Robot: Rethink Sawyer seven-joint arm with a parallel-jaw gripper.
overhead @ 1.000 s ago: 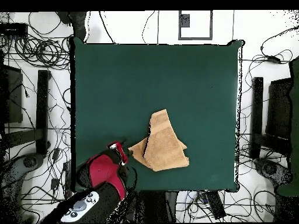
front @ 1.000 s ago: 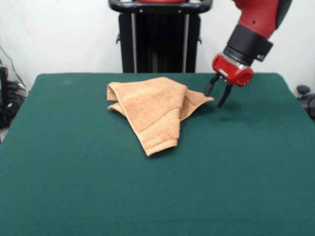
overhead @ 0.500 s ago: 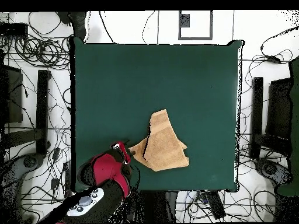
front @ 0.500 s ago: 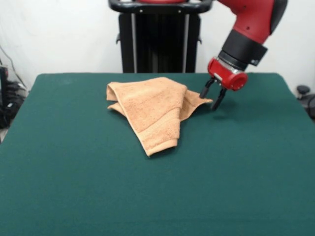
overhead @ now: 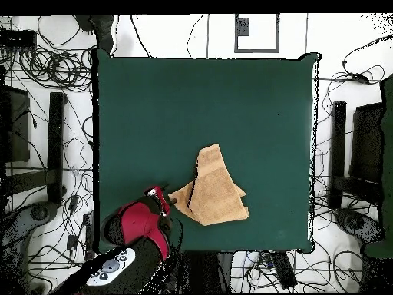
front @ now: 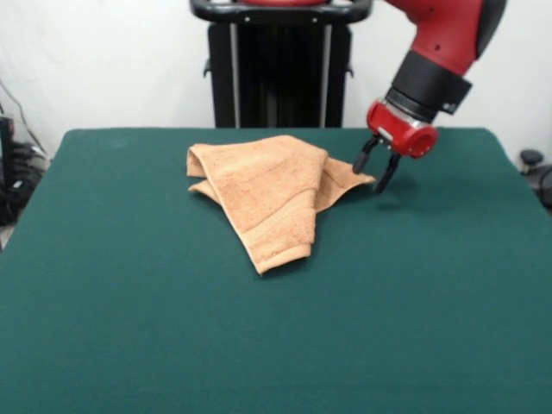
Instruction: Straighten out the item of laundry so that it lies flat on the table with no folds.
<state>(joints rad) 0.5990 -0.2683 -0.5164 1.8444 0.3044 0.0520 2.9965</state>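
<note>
The item of laundry (front: 267,190) is a light orange-tan towel lying folded over itself in a rough wedge on the dark green table (front: 172,345). One thin corner of it points right, toward the arm. My gripper (front: 372,174) hangs open right at that corner, fingers pointing down, one on each side of the tip and just above the cloth. In the overhead view the towel (overhead: 213,188) lies near the table's (overhead: 153,107) lower edge, with the gripper (overhead: 167,201) at its left corner.
The black pedestal (front: 280,69) stands behind the table's far edge. Cables and black stands (overhead: 54,138) surround the table on the floor.
The gripper moved left toward the towel's right corner, then shifted slightly back right. It stays open. The towel has not moved.
</note>
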